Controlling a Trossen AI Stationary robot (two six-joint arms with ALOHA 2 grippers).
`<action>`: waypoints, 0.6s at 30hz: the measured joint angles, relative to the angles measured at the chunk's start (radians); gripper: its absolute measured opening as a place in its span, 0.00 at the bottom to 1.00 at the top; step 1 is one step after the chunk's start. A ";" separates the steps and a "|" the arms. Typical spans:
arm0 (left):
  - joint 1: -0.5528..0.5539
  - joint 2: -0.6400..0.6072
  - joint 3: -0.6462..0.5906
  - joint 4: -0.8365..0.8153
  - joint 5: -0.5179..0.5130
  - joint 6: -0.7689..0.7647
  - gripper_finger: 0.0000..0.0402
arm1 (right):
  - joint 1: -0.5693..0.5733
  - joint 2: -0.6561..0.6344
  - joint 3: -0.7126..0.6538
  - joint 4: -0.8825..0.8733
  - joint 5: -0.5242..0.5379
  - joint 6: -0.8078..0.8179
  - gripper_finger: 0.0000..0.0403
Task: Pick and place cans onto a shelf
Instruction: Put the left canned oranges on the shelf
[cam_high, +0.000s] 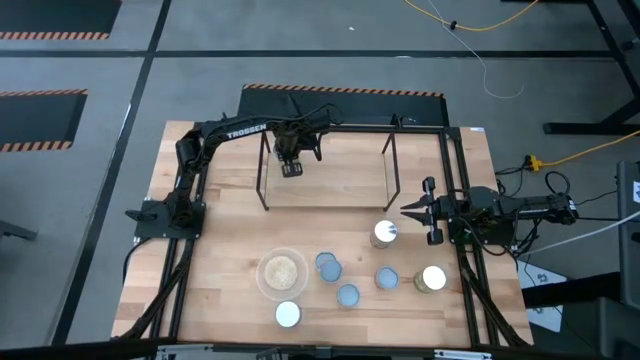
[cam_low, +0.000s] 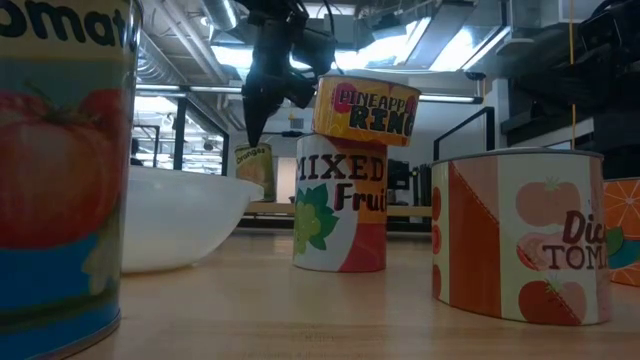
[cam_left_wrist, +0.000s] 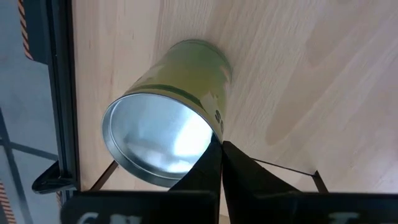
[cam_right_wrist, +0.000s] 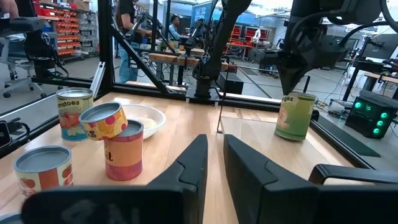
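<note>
High view: the left gripper (cam_high: 291, 168) hangs over the shelf (cam_high: 325, 195), its fingers (cam_left_wrist: 211, 171) pressed together on the thin rim of a green can. Directly under those fingertips, on the shelf's wood surface, stands this green can (cam_left_wrist: 171, 109); in the left wrist view its shiny top sits right at the fingertips. In the right wrist view the same green can (cam_right_wrist: 295, 116) stands upright below the left gripper (cam_right_wrist: 291, 87).

The right gripper (cam_high: 420, 210) waits at the right edge of the bench (cam_high: 220, 250), pointing toward the shelf, its fingers (cam_right_wrist: 189, 168) slightly parted and empty. Just beside its fingertips, toward the bench's front, a silver-topped can (cam_high: 384, 233) stands near the shelf's corner leg.

Farther from both grippers, along the bench's front, the other cans are gathered: two blue-grey tops overlapping (cam_high: 328, 266), one of these lying tilted on another, as the low view shows with the pineapple can (cam_low: 365, 108) atop the mixed fruit can (cam_low: 340, 203). Nearby are more cans (cam_high: 347, 295) (cam_high: 387, 278) (cam_high: 432, 278) (cam_high: 288, 314), and a clear bowl (cam_high: 281, 271).
</note>
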 joint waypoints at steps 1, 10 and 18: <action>0.000 0.000 0.000 0.000 0.000 0.000 0.00 | 0.000 0.000 0.000 0.000 0.000 0.000 0.15; 0.000 0.000 0.000 0.036 0.001 0.000 0.06 | 0.000 0.000 0.000 0.000 0.000 0.000 0.15; 0.000 0.000 0.000 0.055 0.001 0.000 0.11 | 0.000 0.000 0.000 0.000 0.000 0.000 0.15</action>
